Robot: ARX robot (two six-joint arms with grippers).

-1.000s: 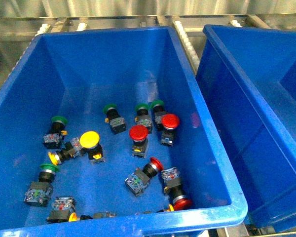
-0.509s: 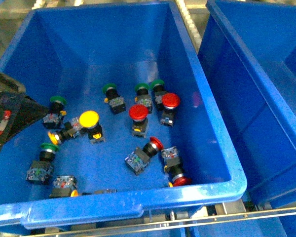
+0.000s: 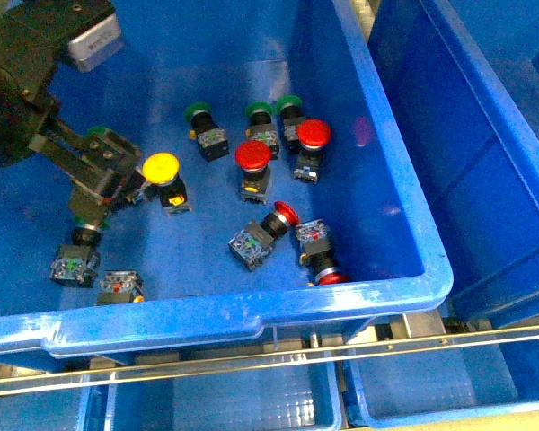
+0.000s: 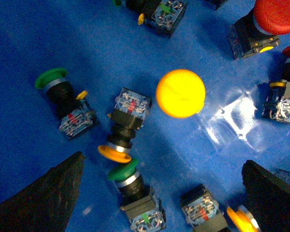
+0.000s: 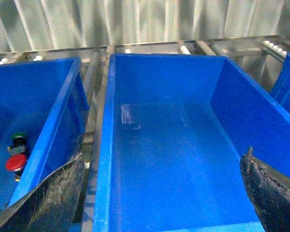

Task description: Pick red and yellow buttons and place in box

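blue plastic source bin [image 3: 251, 310] holds crowded push buttons. left gripper [image 3: 115, 182], jaws apart, sits beside the upright yellow-capped push button [image 3: 160, 168]. risk: closing may catch the adjacent lying yellow-capped button [image 4: 128, 176]. only the right wrist view shows the right gripper [image 5: 163, 155], jaws apart, over the deep blue box [image 5: 108, 145], which holds no buttons.

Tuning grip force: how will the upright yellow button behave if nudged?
The yellow button stands on a narrow body under a wide cap, so it probably tips. The glossy bin floor may let it slide. Once tipped, its round cap likely rolls.
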